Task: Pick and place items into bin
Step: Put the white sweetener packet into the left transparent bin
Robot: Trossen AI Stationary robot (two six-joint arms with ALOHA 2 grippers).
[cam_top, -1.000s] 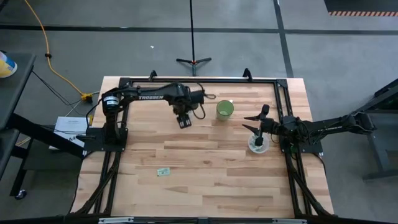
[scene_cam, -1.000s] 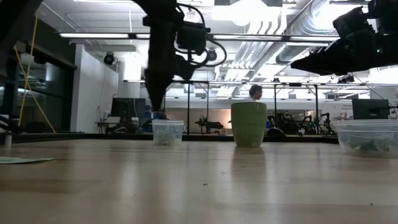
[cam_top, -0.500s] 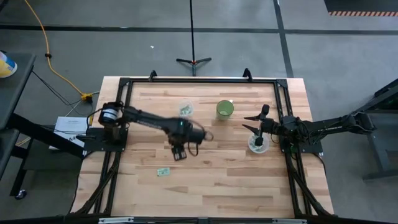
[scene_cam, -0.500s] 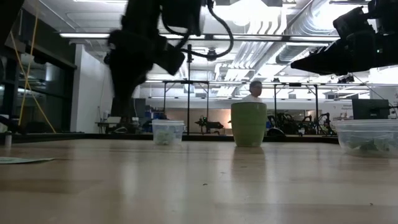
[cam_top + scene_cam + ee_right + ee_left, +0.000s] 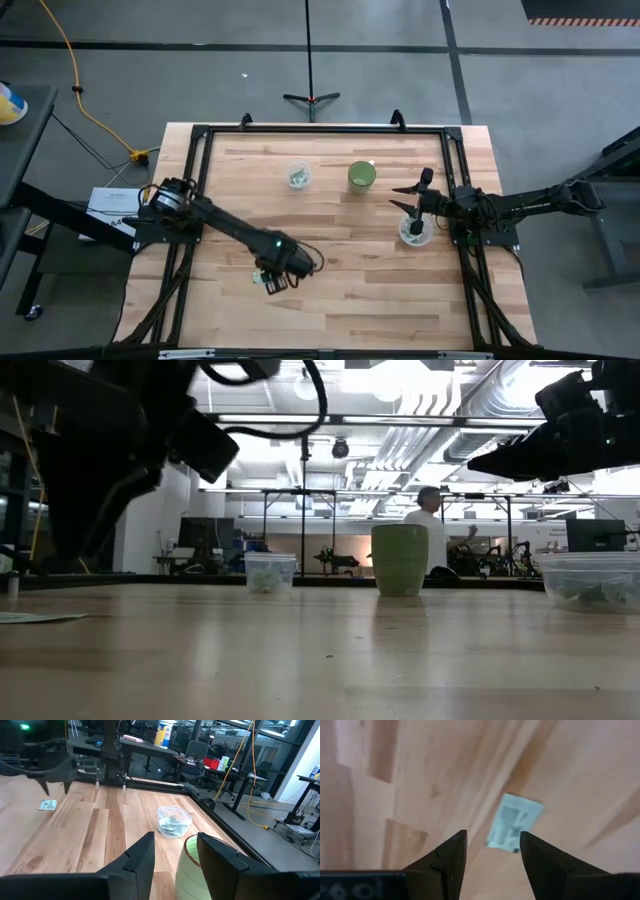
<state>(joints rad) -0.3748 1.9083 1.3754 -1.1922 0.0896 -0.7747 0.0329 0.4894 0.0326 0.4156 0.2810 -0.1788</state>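
One pale green and white packet (image 5: pixel 514 829) lies flat on the wood; in the high view it (image 5: pixel 259 275) shows near the table's near edge, left of centre. My left gripper (image 5: pixel 492 834) is open and hovers right over it, fingers pointing down, without touching it; the high view places this gripper (image 5: pixel 271 283) at the packet. A small clear bin (image 5: pixel 298 177) holding several packets stands on the far half of the table. My right gripper (image 5: pixel 405 198) waits open above a second clear container (image 5: pixel 415 233) at the right.
A green cup (image 5: pixel 361 176) stands right of the small clear bin, between it and my right gripper. The black frame rail (image 5: pixel 320 130) runs around the table's edges. Bare wood spreads across the middle. A person (image 5: pixel 430 530) moves in the room far behind the table.
My left arm has swung from above the small clear bin on the far side toward the table's near edge and down, ending over the lone packet. The packet has stayed in place. My right arm has kept still.
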